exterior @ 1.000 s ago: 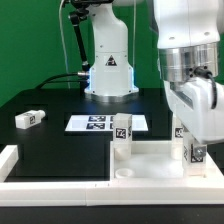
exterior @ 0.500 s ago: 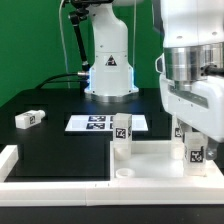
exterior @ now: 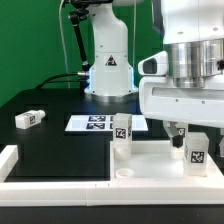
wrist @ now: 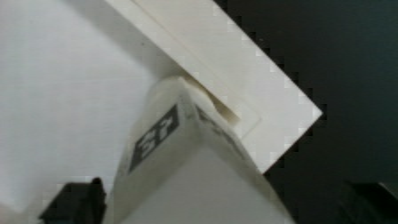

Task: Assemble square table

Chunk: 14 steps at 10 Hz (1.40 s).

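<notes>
- The slab (exterior: 150, 165) lies at the lower right of the exterior view, on the black surface (exterior: 60, 150). Its hollow side faces up.
- The right leg (exterior: 197, 150) stands on the slab at the lower right of the frame. It is just under the gripper (exterior: 196, 135) and looks upright.
- The gripper is apart. In the wrist view the right leg sits between two dark fingertips (wrist: 80, 200), and I can see a gap beside it. Nothing is being squeezed.
- The middle leg (exterior: 122, 130) stands at a slab corner near the middle of the frame.
- The loose leg (exterior: 27, 119) lies on the surface far off at the left of the frame. It is well apart from the slab.
- I think the step is twisting the right leg into its corner hole, and the gripper is between grabs.
- To do it well, the gripper should sit straight over the leg, with one fingertip on each flat side.
- It should close gently, so that both sides touch at once and the leg does not tip.
- Then it should turn slowly, with no push to the side.
- If the leg leans, it is best to stop and line up again.
- I cannot tell if the leg is all the way in.
</notes>
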Motion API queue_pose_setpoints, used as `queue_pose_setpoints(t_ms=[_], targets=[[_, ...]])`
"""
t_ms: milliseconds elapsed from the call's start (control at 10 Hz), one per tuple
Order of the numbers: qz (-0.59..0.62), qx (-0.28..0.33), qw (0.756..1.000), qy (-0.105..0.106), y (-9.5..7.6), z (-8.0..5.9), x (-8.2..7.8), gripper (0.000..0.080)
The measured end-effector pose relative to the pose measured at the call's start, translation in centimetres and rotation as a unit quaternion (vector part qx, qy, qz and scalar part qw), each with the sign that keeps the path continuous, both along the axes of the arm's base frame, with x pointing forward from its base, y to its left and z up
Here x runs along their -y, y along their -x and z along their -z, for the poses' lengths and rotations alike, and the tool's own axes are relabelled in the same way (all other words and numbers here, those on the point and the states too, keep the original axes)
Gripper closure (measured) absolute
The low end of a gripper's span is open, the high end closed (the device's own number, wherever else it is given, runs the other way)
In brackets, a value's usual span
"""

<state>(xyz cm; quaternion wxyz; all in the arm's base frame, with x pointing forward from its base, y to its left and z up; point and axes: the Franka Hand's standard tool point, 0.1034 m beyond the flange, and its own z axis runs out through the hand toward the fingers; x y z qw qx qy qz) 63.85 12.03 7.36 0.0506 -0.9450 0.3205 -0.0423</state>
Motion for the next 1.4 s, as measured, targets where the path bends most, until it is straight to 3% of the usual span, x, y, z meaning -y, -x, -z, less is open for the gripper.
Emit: queue_pose_setpoints(t_ms=[200,300,400,500,600,700,800,1200,1400], targets=[[-0.224,0.019,0.973,0.043,-0.2,0.4,-0.2,0.0150],[-0.266,0.021,0.963,0.049,-0.3,0.4,0.0,0.0150],[-0.241,0.020,0.969,0.046,-0.3,0.4,0.0,0.0150],[-0.233,0.019,0.971,0.046,-0.3,0.4,0.0,0.0242],[-0.233,0.019,0.971,0.046,-0.3,0.4,0.0,0.0242],[-0.196,0.018,0.980,0.041,-0.3,0.4,0.0,0.0441],[-0.150,0.015,0.988,0.037,-0.3,0.4,0.3,0.0507],[0.089,-0.006,0.996,0.015,0.0,0.6,1.0,0.0507],[0.279,-0.035,0.960,-0.013,0.5,0.6,1.2,0.0508]])
